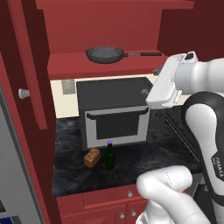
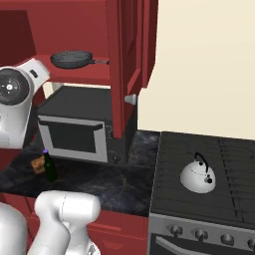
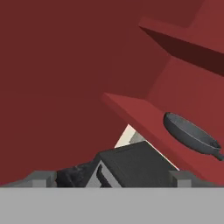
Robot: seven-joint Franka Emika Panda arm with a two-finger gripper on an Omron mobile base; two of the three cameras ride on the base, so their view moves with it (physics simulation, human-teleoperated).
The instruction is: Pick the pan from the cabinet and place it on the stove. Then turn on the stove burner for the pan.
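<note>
Red cabinetry fills my screens: the cabinet [image 1: 105, 26] stands open over a dark marbled counter [image 1: 144, 159], its left door [image 1: 28, 65] swung out toward me with a round silver knob [image 1: 23, 93] on it, and from the right base view I'm seeing the other door [image 2: 130, 64] edge-on, knob [image 2: 130, 99] pointing right. Off to the right sits the stove [image 2: 199, 187], black grates, grey front, a row of round knobs [image 2: 199, 233] along it, with a white domed kettle [image 2: 197, 175] parked on the near grate. Under the cabinet shelf I've got the microwave [image 1: 114, 111], black top, silver front, dark window. My arm's white hand [image 1: 168, 81] hangs higher than the microwave's top, to the right of it and slightly above shelf level.

Now the pan [image 1: 105, 54]: it lies flat on the cabinet's bottom shelf [image 1: 87, 65], handle [image 1: 142, 54] running out to the right, well apart from my hand. In the hand view the pan [image 3: 189, 133] shows tilted at right, on the shelf above the microwave [image 3: 133, 166].

Fingers [image 3: 40, 179]: two grey tips far apart at the bottom of the hand view, spread wide, nothing between them, gripping nothing.

Small stuff on the counter in front of the microwave: a dark green bottle [image 1: 110, 156] standing upright with a purple cap, and just left of it a brown loaf [image 1: 92, 157].
</note>
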